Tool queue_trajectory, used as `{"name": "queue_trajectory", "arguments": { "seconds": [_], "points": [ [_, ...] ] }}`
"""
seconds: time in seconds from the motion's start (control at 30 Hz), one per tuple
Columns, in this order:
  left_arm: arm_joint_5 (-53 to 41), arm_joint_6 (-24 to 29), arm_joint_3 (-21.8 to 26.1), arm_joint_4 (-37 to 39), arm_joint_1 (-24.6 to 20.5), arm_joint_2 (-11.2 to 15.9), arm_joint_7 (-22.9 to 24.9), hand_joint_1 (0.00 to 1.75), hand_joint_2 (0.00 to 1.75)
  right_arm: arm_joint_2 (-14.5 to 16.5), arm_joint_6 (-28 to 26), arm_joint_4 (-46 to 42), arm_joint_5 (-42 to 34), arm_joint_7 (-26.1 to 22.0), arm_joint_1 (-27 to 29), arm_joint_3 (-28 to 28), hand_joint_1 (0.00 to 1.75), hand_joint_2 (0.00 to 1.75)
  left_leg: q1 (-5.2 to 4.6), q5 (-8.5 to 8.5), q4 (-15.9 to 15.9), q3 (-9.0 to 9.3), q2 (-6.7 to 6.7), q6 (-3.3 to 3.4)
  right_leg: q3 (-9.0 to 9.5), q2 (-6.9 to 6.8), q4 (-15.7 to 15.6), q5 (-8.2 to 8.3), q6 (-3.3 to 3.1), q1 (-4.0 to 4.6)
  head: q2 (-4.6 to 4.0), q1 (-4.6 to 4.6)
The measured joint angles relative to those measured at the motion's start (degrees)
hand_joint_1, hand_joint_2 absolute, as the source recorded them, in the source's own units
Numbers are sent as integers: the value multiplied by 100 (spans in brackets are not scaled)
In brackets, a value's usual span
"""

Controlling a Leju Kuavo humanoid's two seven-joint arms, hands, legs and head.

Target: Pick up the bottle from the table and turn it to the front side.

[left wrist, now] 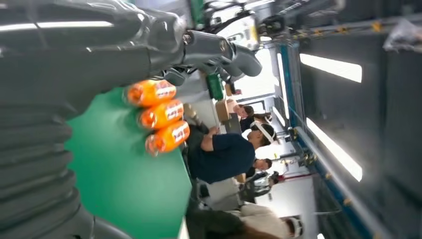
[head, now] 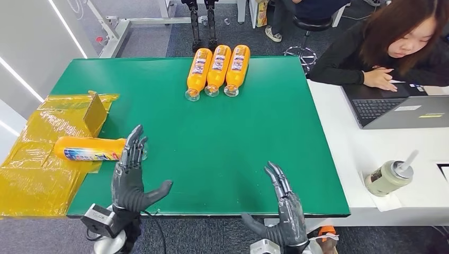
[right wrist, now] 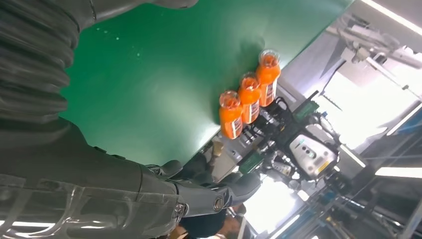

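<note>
Both dark many-fingered hands, left hand (head: 129,180) and right hand (head: 283,209), hovered empty with fingers apart at the frame's bottom, the left's fingertips reaching the orange plastic bottle (head: 90,148) lying at left on the green table (head: 212,143), so closing around it seemingly came next.

bright, even overhead light | soft shadows | window glare in wrist views | near robot hand blurred
</note>
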Motion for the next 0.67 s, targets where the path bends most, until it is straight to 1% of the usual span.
{"name": "queue_trajectory", "arguments": {
  "seconds": [0.13,0.27,0.4,0.57,0.67],
  "points": [
    [267,-45,-11,378,48,-395,-40,0,175,-1,-41,-163,-185,-44,146,-115,0,175,0,-3,0,0,0,4,0,-1,-1,-1,1,0,0,0],
    [780,-248,-38,701,99,-639,-98,0,175,2,-146,-296,-523,-234,303,-227,0,175,1,-4,0,0,1,2,0,1,0,-2,1,0,0,0],
    [981,-122,-139,797,211,-730,-155,0,175,48,-170,-414,-628,-376,409,-299,0,175,2,-5,-1,1,2,1,-1,1,0,-2,1,2,0,0],
    [650,383,-368,796,258,-742,-158,0,175,226,-108,-473,-582,-489,418,-392,0,175,2,-4,-1,1,2,1,0,0,2,-3,1,3,0,0],
    [580,491,-484,795,260,-751,-159,0,175,317,-73,-497,-587,-508,414,-423,0,175,2,-4,-1,1,2,1,0,0,2,-2,1,3,0,0]
  ]
}}
